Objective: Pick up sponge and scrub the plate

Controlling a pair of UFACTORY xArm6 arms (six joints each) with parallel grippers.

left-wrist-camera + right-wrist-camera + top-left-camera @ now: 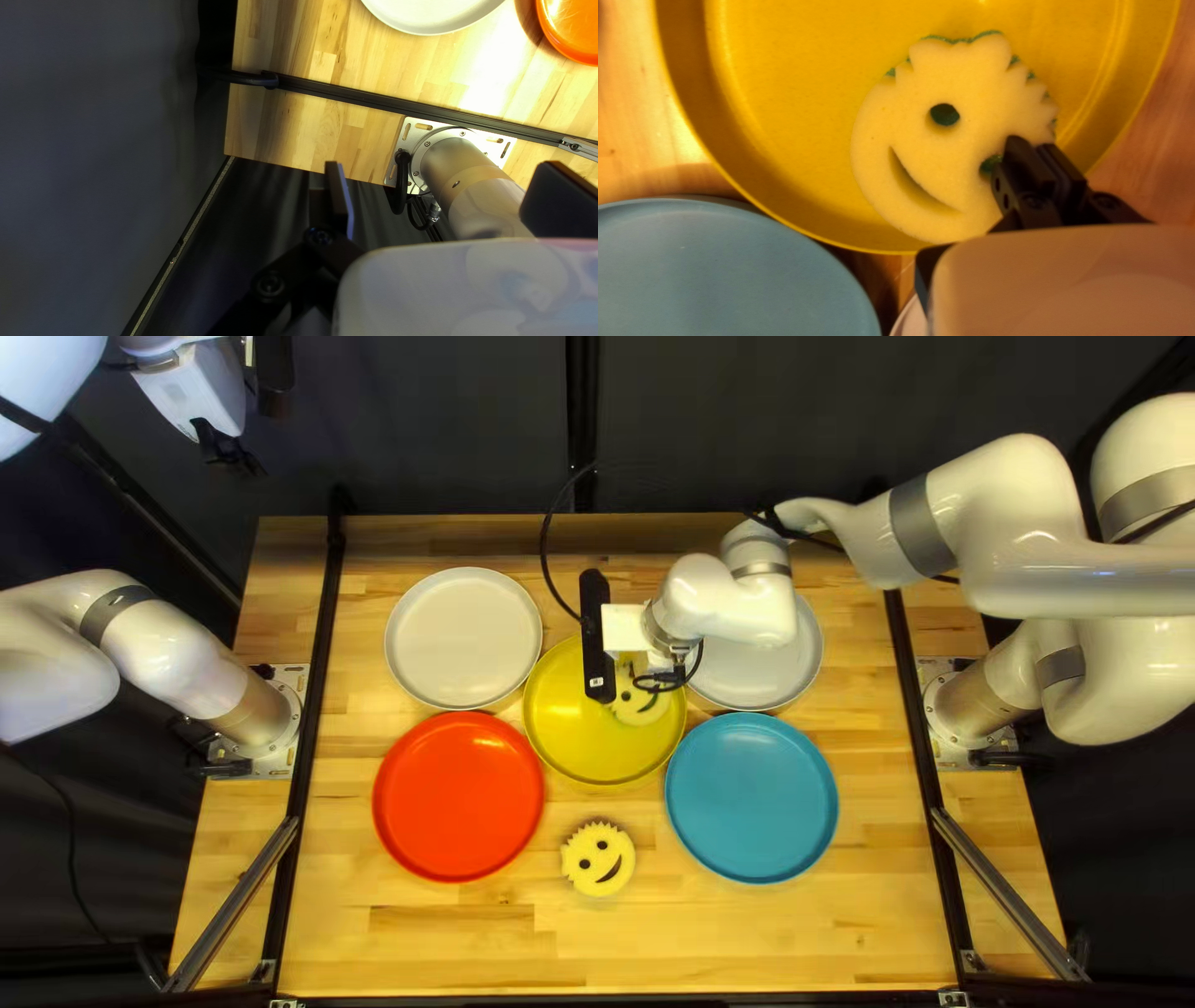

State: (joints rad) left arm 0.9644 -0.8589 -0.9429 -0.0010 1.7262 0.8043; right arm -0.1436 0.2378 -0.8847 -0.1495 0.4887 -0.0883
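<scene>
Near the top left corner of the top left view hangs my left gripper; in the left wrist view the same gripper stands open with nothing between its fingers. My right gripper is over a round yellow smiley sponge on the yellow plate. In the right wrist view, the right gripper's fingers are together above the sponge, by one eye and its edge; no sponge shows between them. Sponge and fingertips lie inside the plate's rim. A second smiley sponge rests on the table.
Around the yellow plate are a red plate, a blue plate, a white plate and another light plate, partly under my right arm. Black rails run along both table sides. A cable loops above the yellow plate.
</scene>
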